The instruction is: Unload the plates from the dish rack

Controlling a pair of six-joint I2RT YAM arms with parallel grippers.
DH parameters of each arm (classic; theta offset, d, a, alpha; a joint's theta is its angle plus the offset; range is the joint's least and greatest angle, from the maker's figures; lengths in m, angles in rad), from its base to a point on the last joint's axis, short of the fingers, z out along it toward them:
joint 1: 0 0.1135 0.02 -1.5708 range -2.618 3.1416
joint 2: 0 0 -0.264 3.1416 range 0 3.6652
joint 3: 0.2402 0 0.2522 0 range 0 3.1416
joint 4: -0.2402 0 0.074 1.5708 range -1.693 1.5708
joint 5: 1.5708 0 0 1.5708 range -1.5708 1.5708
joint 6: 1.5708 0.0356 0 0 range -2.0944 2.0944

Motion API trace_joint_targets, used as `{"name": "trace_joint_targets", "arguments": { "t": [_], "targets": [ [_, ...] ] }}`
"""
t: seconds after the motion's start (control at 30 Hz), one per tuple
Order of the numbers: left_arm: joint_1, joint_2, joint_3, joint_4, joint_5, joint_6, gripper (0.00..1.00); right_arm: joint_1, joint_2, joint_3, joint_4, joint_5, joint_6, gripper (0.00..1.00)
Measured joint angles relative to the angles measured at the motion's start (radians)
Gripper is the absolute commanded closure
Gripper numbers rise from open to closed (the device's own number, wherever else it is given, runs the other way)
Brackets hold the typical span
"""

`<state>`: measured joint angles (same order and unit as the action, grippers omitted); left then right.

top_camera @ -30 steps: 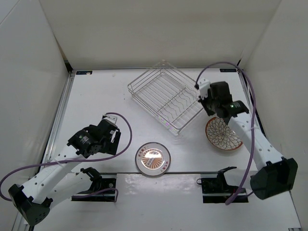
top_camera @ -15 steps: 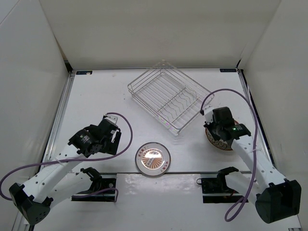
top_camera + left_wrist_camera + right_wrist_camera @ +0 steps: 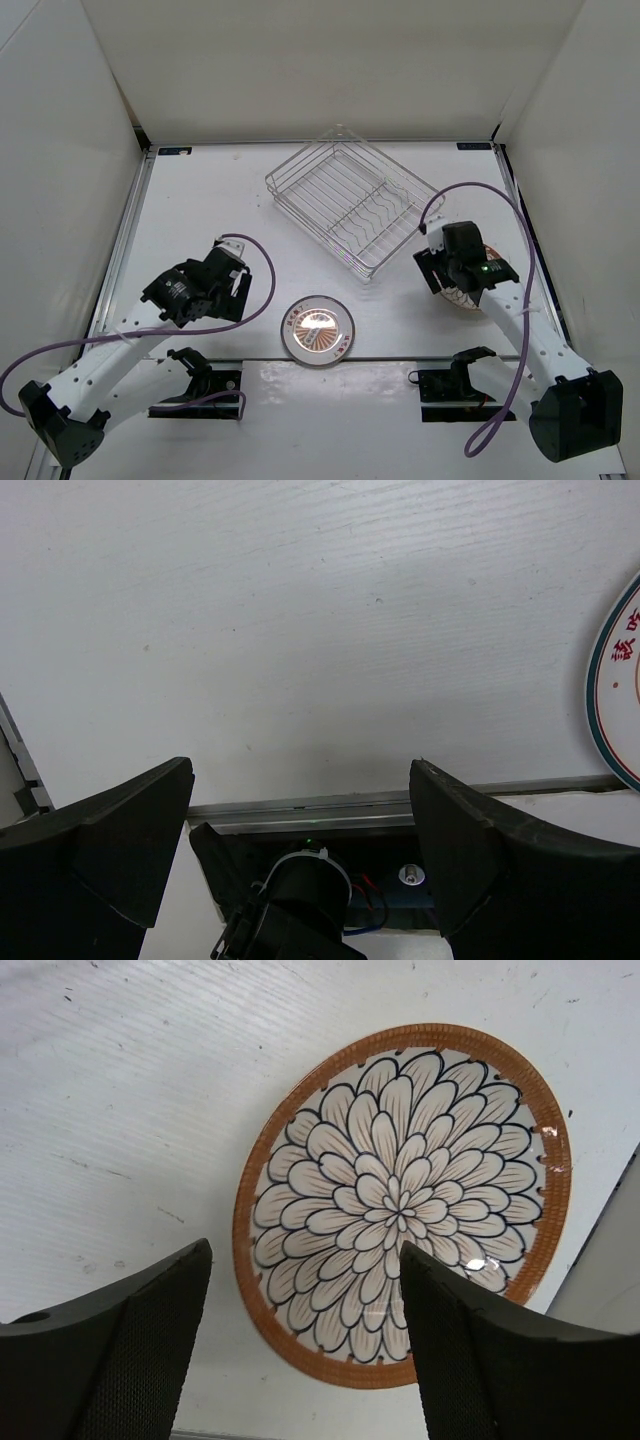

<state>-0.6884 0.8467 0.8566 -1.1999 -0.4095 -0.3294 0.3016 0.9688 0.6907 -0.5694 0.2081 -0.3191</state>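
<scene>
The dish rack (image 3: 300, 163) is a silver wire basket at the back middle of the table, and no plate shows in it. A plate with orange radial lines (image 3: 316, 331) lies flat near the front edge; its rim shows at the right of the left wrist view (image 3: 620, 680). A brown petal plate (image 3: 400, 1200) lies flat on the right, mostly under my right arm in the top view (image 3: 466, 298). My right gripper (image 3: 305, 1250) hangs open just above that plate's near-left rim, holding nothing (image 3: 445, 270). My left gripper (image 3: 300, 765) is wide open over bare table, left of the orange plate (image 3: 232, 285).
White walls close in the table at the left, back and right. A metal rail (image 3: 125, 240) runs along the left side. The two arm base mounts (image 3: 445, 385) with purple cables sit at the near edge.
My right arm swung from the rack's right corner toward the front and down over the petal plate, and its jaws went from shut to open. The left arm stayed still.
</scene>
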Motion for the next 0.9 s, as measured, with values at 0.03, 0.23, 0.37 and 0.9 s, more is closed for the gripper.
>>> {"name": "trace_joint_targets", "arguments": {
  "t": [0.03,0.23,0.37,0.9],
  "targets": [
    [0.0,0.003,0.0,0.0,0.0,0.0,0.0,0.0,0.0,0.002,-0.001,-0.001,0.002,0.21],
    [0.0,0.009,0.0,0.001,0.0,0.0,0.0,0.0,0.0,0.076,-0.017,0.005,0.011,0.18],
    [0.03,0.012,0.0,0.006,0.013,-0.008,0.0,0.0,0.005,0.154,-0.035,0.014,0.015,0.17],
    [0.098,0.357,0.233,0.44,0.332,-0.247,0.0,0.0,-0.003,0.214,-0.209,-0.056,0.025,0.1]
  ]
}}
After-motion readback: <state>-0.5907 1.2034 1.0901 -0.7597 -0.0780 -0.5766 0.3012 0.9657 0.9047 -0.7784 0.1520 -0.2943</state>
